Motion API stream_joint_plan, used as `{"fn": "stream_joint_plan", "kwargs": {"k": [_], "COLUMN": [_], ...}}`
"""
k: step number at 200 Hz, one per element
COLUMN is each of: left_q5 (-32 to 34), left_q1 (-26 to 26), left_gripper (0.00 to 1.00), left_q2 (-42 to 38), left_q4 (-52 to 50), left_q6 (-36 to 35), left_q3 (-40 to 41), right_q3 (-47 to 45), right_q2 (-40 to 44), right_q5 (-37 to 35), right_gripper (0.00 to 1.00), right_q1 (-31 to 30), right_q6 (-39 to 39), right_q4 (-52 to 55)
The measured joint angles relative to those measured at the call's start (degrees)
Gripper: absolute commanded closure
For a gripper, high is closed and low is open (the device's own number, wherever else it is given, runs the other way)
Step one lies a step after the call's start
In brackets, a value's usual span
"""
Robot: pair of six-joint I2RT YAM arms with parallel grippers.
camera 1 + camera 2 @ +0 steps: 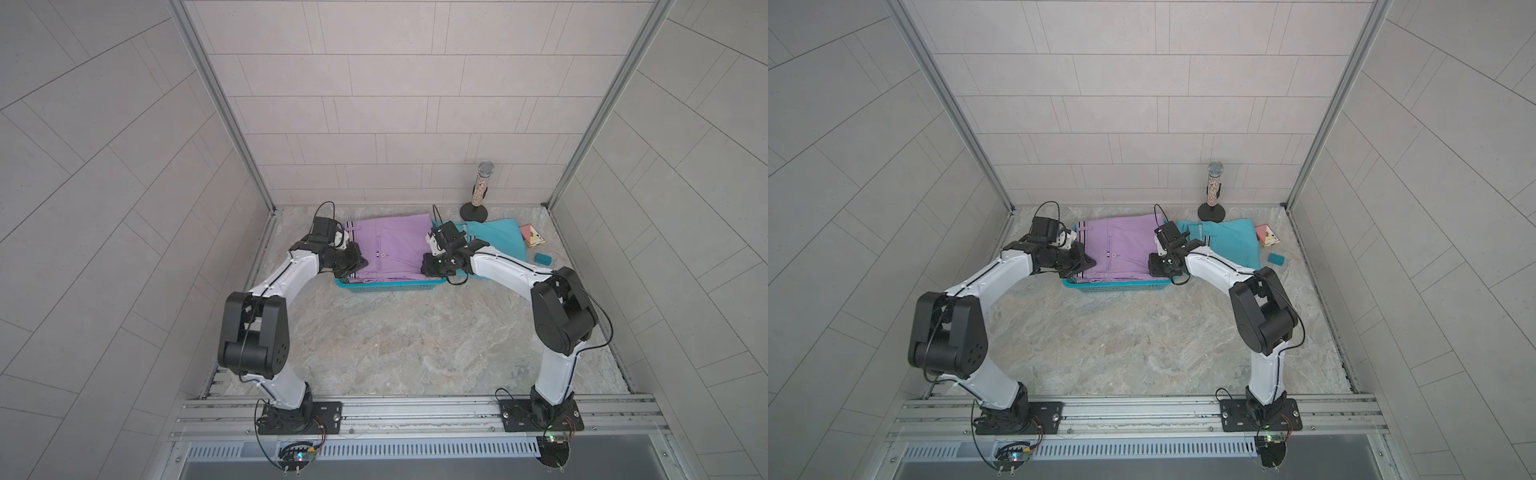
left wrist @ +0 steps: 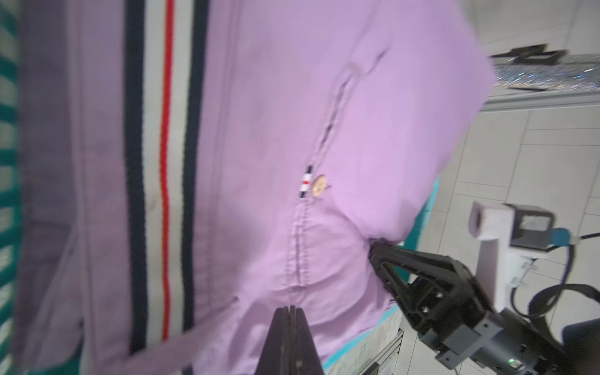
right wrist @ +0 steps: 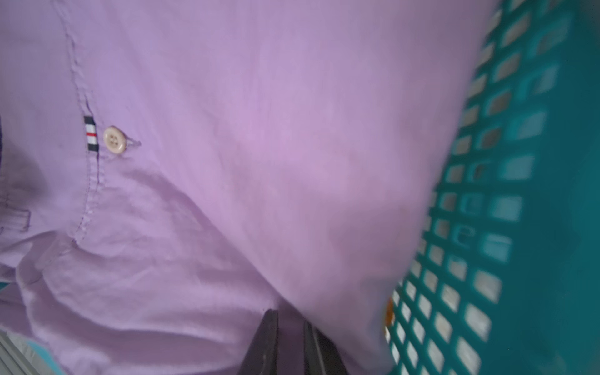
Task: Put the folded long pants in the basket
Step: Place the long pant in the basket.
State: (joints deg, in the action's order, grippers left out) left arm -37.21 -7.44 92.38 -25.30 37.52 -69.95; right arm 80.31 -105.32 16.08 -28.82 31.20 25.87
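Mostly the lilac pants (image 1: 390, 245) hide the basket (image 1: 395, 286); left gripper (image 2: 289, 308) closed, right gripper (image 3: 289, 317) pinching them

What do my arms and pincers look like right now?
Left arm and right arm match: white shells, bulky black joints, a thin black cable along each, black base plates. Left pincer and right pincer are black, with triangular open-frame fingers; a white camera mount sits behind.
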Motion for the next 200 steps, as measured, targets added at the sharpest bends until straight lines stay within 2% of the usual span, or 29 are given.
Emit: {"fn": "stream_joint_plan", "kwargs": {"k": [26,53,74,107,144,200], "left_q5": [0.66,0.79,0.94,1.33,1.97,2.71], "left_q1": [0.04,0.09,0.09,0.26,0.44,0.59], "left_gripper": [1.00,1.00,1.00,1.00,1.00,1.00], "left_q2": [-1.73,2.43,9.90,24.52,34.03,33.42], "left_q4": [-2.29,-3.80,-5.49,-10.80,-15.52,-15.47], "left_q6": [-0.07,-0.94,-1.88,-4.28,-6.16,-7.56], "left_q3": [-9.99,-20.57,-27.34,-35.87,-37.51,-36.15], "right_q3": [4.87,13.64,20.81,30.14,34.23,31.06], "right_q2": [4.09,3.63,-0.57,-13.31,-26.21,-24.79], "right_q5": [-2.36,-5.03,-7.21,-12.66,-14.97,-14.99], "right_gripper": [0.76,0.76,0.77,0.78,0.82,0.81], "right_q1": [-0.59,-0.35,0.00,0.61,1.86,2.19], "right_q6": [-0.37,-1.03,-1.75,-3.37,-4.24,-4.22], "right_q4": [2.14,2.21,1.57,1.03,2.67,1.60]}}
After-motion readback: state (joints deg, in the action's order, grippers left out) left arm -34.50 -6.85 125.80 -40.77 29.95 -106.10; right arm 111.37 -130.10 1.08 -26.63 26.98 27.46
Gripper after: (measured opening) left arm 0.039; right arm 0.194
